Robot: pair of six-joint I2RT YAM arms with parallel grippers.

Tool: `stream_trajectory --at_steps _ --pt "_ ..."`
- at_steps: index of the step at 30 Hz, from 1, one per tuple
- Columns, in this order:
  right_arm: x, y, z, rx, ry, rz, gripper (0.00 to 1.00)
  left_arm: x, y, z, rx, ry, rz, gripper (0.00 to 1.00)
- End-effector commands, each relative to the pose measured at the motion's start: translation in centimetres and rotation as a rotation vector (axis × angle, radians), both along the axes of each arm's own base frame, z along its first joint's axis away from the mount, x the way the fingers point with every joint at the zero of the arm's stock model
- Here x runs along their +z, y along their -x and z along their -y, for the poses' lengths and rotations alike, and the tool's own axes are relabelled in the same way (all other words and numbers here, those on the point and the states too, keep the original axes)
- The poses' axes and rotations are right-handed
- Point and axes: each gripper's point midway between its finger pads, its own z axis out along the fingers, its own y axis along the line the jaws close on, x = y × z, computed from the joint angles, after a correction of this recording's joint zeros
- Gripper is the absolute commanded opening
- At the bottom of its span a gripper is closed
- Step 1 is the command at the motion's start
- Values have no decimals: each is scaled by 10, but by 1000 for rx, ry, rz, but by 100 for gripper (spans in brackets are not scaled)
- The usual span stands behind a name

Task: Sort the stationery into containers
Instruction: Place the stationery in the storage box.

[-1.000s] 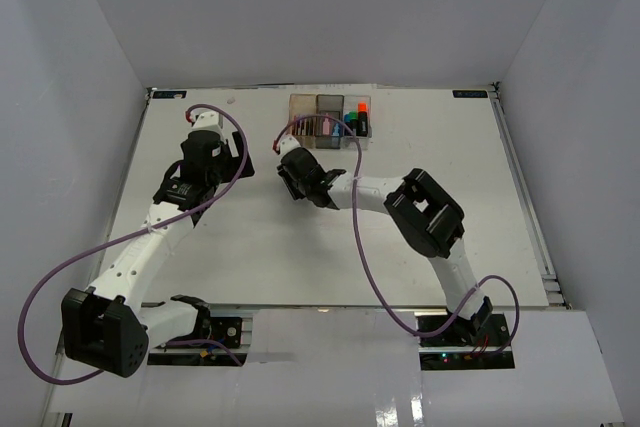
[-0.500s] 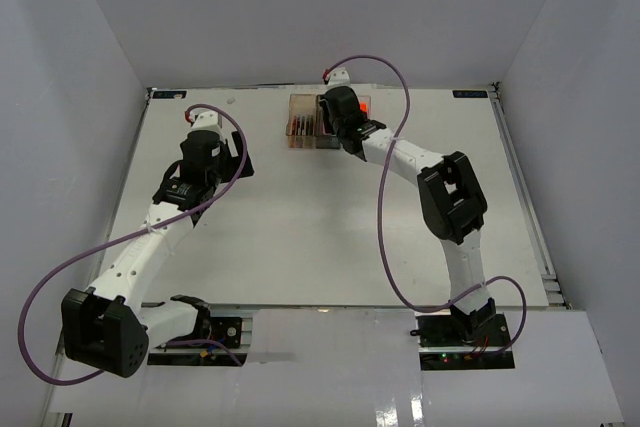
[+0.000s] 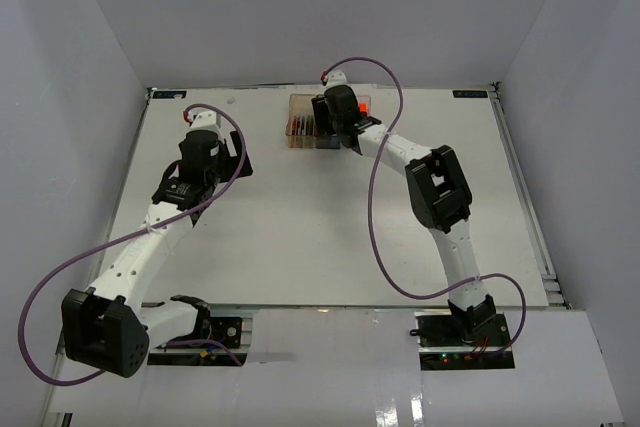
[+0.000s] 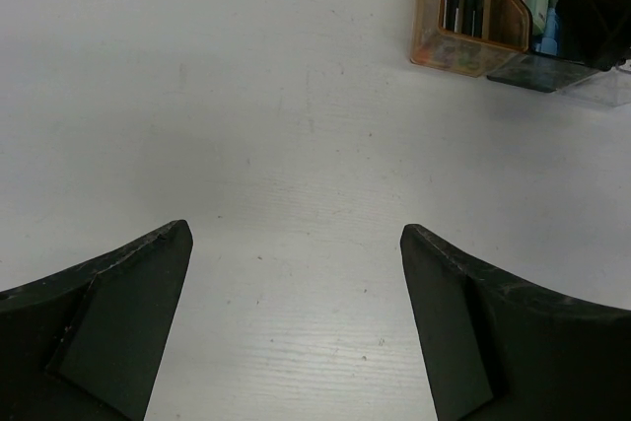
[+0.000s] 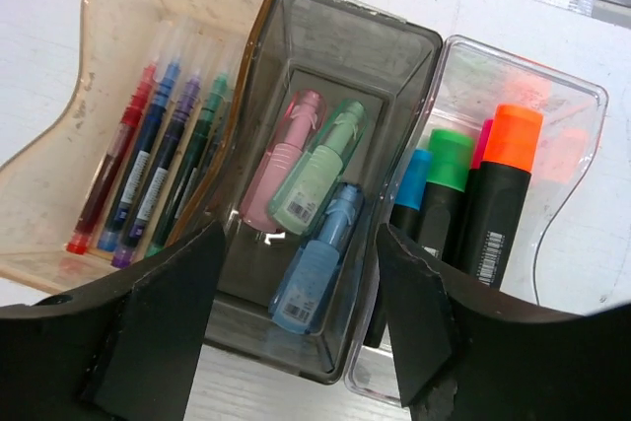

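right claw (image 5: 294,317) is held wide over grey bin (image 5: 385,36), nothing gripped | pens (image 5: 163,160) are parked in amber bin (image 5: 108,36) at its 9 o'clock | left claw (image 4: 296,317) is spread open, empty

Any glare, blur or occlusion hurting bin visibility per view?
Top external: even light, bins tiny, half hidden by the right arm. Right wrist: contents sharp, slight sheen on the clear bin, fingers dark. Left wrist: bins cropped at top edge.

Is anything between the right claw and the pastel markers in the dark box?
Nothing visible. The open right gripper hangs over the dark smoky grey plastic bin; its pink, mint and blue highlighters lie uncovered.
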Motion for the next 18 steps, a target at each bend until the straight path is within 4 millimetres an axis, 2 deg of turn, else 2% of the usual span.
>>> stream_trajectory --at_steps 1,3,4,5,6,7,8,9,10,11,12,13,14,15,16,17,18 --pt "87 4 5 10 -64 133 71 17 1 -2 3 22 56 98" --pt "105 15 17 -7 -55 155 72 19 1 -2 4 22 61 98" --pt "137 25 27 -15 -73 199 73 20 1 -2 3 24 64 98" --pt "133 35 38 -21 -43 190 75 21 2 -2 3 25 68 98" --pt "141 42 47 -39 -34 203 78 23 2 -3 5 26 73 98" --pt "174 56 59 -45 -54 253 79 24 3 -3 5 27 77 98" --pt "165 69 70 -48 -27 236 84 25 3 -3 2 27 78 98" --pt "171 77 80 -67 -25 245 87 27 4 -3 0 30 85 98" --pt "201 94 95 -68 -25 301 89 28 4 -3 -2 30 85 98" --pt "208 105 104 -74 -21 315 94 31 5 -3 -3 31 96 98" --pt "192 118 118 -89 18 295 97 36 7 -3 -6 36 109 98" --pt "220 137 134 -107 -11 350 98 39 8 -3 -7 40 119 98" --pt "222 149 144 -118 -10 359 95 44 9 -3 -8 42 132 98" --pt "206 161 158 -133 25 344 93 47 10 -4 -4 43 143 98" --pt "229 182 174 -151 -7 395 90 54 13 -5 -6 47 165 98" --pt "233 194 184 -163 -12 410 90 57 15 -4 -15 48 173 98" --pt "220 205 195 -177 7 399 90 59 18 -3 -28 46 176 98"
